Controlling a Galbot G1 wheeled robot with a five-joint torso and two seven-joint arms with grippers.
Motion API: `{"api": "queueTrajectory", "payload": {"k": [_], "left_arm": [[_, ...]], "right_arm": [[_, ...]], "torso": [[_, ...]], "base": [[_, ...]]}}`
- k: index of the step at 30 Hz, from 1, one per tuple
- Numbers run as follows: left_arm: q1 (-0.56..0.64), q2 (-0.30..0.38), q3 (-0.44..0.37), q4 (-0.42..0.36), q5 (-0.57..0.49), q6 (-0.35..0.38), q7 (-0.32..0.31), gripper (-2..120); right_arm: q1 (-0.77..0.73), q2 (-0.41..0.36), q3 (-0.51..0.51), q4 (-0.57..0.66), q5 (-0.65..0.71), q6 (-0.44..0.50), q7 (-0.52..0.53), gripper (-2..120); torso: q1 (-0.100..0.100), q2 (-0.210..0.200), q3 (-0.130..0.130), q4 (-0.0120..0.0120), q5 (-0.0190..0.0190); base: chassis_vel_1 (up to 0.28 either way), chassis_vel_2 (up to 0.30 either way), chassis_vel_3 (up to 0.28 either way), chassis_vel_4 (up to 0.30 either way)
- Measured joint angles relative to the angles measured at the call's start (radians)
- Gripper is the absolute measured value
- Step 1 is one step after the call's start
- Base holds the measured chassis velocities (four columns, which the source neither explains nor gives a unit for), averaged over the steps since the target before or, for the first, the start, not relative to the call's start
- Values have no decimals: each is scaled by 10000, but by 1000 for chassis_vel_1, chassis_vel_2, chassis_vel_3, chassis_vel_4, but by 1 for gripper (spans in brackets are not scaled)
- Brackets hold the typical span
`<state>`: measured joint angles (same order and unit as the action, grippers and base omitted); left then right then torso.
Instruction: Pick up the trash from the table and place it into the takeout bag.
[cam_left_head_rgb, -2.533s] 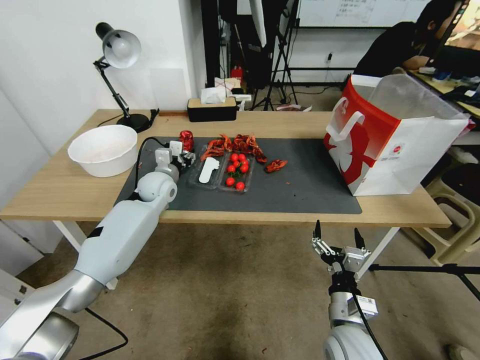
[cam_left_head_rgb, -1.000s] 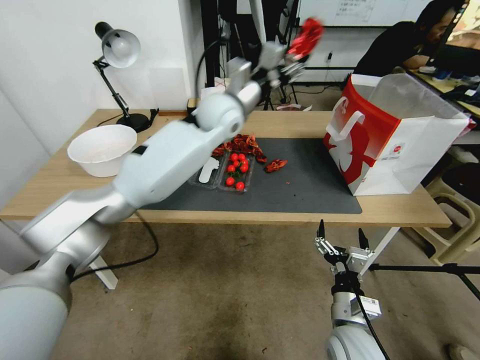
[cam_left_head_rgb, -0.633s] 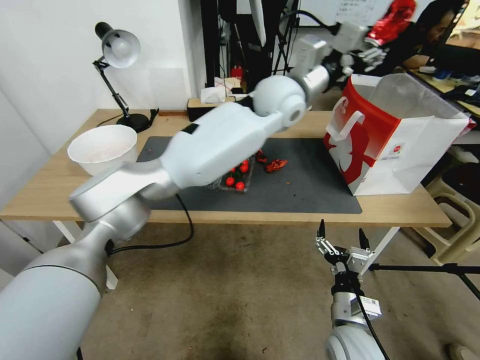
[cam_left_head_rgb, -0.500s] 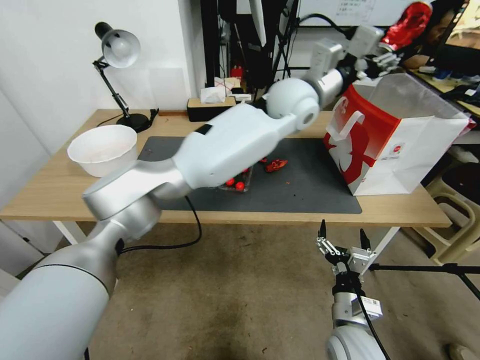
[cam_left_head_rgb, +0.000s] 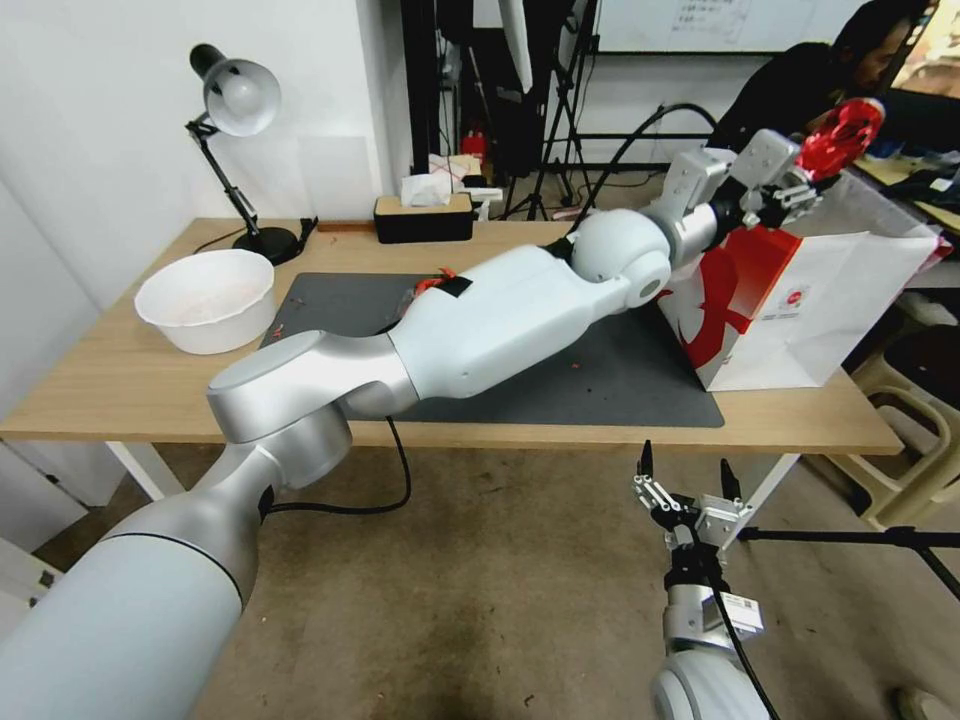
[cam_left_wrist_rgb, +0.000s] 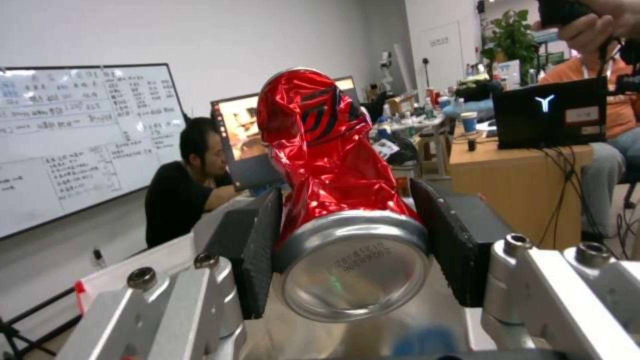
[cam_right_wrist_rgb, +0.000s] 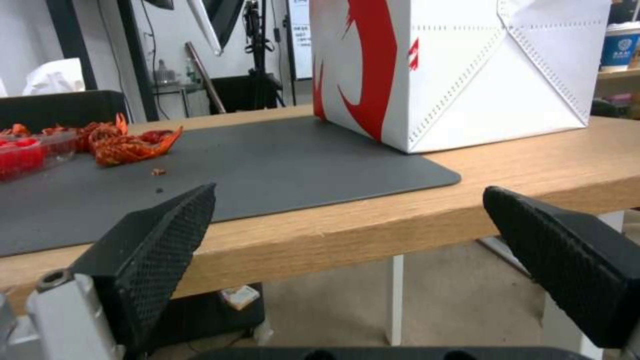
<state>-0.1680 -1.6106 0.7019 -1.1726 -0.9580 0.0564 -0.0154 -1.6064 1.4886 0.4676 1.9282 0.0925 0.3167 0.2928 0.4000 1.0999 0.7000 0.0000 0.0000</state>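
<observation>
Crushed red can (cam_left_head_rgb: 838, 136) is clamped between the pads of the left gripper (cam_left_head_rgb: 800, 180), held in the air above the takeout bag's (cam_left_head_rgb: 800, 290) open mouth. At four o'clock, below the table (cam_left_head_rgb: 100, 370) edge, the right gripper (cam_left_head_rgb: 682, 480) is held spread and empty.

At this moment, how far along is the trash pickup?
Done: nothing visibly bagged yet. In hand: the left hand grips the can above the bag, not released. Left: red scraps on the mat. The right hand waits open below the table.
</observation>
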Motion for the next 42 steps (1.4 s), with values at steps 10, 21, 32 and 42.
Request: {"api": "queueTrajectory", "payload": {"k": [10,21,32,42], "left_arm": [[66,11,101,26,179,1,-60,53],[234,30,-424,207,351,56,-419,92],[727,1427,-1407,-368,402,227,-452,100],[2073,3644,-2315,-1490,720,227,-446,100]], "right_arm": [[-2,37,-8,-6,1,22,0,100],[3,36,-39,-2,1,22,-7,100],[14,10,-29,58,-2,-1,-9,100],[-29,3,-49,102,-26,-35,-17,100]], "torso": [[0,0,0,-1,0],[0,0,0,-2,0],[1,0,-1,0,-4],[0,0,0,1,-3]], "base": [[0,0,0,0],[0,0,0,0],[0,0,0,0],[0,0,0,0]]}}
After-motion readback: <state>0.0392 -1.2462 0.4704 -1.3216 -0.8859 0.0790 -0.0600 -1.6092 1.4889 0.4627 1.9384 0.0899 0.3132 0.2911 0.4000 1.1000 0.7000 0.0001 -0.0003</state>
